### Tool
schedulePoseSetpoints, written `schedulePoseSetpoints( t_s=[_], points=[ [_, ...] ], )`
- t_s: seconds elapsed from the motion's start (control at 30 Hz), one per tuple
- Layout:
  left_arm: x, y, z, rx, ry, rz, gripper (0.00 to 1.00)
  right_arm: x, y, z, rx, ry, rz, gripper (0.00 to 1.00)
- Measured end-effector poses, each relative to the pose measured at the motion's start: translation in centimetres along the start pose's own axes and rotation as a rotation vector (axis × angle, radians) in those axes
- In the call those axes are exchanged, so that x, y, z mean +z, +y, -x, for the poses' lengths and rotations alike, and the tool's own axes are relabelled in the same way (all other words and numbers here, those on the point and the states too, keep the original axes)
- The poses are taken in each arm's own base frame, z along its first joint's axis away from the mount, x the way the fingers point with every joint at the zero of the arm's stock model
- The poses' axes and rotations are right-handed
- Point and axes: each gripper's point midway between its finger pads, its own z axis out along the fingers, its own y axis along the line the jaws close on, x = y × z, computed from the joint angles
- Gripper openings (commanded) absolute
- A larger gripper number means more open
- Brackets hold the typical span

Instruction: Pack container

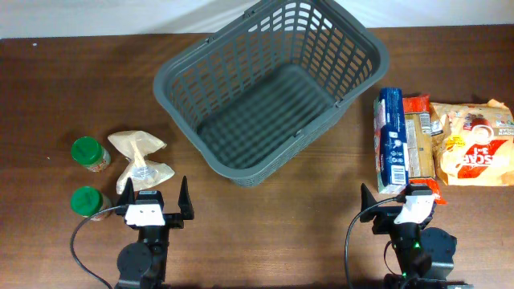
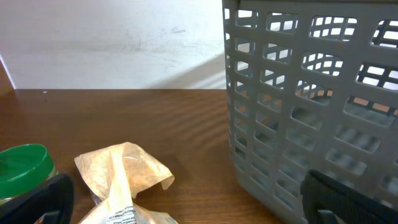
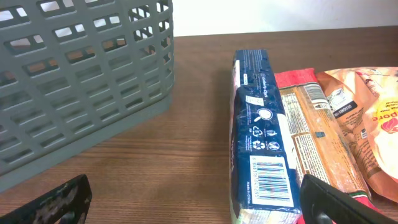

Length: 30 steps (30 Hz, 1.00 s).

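Overhead, the large dark grey plastic shopping basket with slotted lattice walls [image 1: 183, 96] sat toward the far edge of the brown wooden counter [image 1: 305, 217]. It was about midway along that edge and turned askew, so one corner pointed at the near edge between the two arms. It held nothing, so packing had not begun. The groceries lay in two clusters, seemingly so that each arm could serve its own side. Near the left edge stood a small green-lidded jar [image 1: 89, 152] and, closer to the near edge, a second green-lidded jar [image 1: 84, 201], with a crumpled tan bag [image 1: 140, 160] just beside them. Toward the right edge a blue rectangular packet [image 1: 392, 140] stood on its long side, touching a red-trimmed flat packet [image 1: 418, 132], and a puffy orange-and-beige snack bag [image 1: 474, 144] lay against that. The left arm [image 1: 148, 215] stood at the near edge just in front of the tan bag, its jaws spread wide and gripping nothing. The right arm [image 1: 409, 213] stood by the blue packet's near end, jaws likewise wide apart and empty. Each arm probably had its nearest item lined up. The tan bag looked soft and likely to crumple, whereas the narrow blue packet would probably suit a pinch across its width.
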Motion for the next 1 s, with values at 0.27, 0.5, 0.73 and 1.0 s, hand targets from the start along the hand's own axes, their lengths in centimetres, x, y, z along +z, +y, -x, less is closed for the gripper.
schedulePoseSetpoints(
  t_s=[0.27, 0.5, 0.73, 1.0],
  points=[
    [0.0, 0.0, 0.0, 0.0, 0.0, 0.0, 0.99, 0.0, 0.0, 0.0, 0.0, 0.0, 0.0, 0.99],
    [0.0, 0.0, 0.0, 0.0, 0.0, 0.0, 0.99, 0.0, 0.0, 0.0, 0.0, 0.0, 0.0, 0.99],
    [0.0, 0.0, 0.0, 0.0, 0.0, 0.0, 0.99, 0.0, 0.0, 0.0, 0.001, 0.0, 0.0, 0.99],
    [-0.01, -0.61, -0.03, 0.0, 0.001, -0.035, 0.99, 0.0, -0.18, 0.35, -0.001, -0.015, -0.01, 0.99]
  ],
)
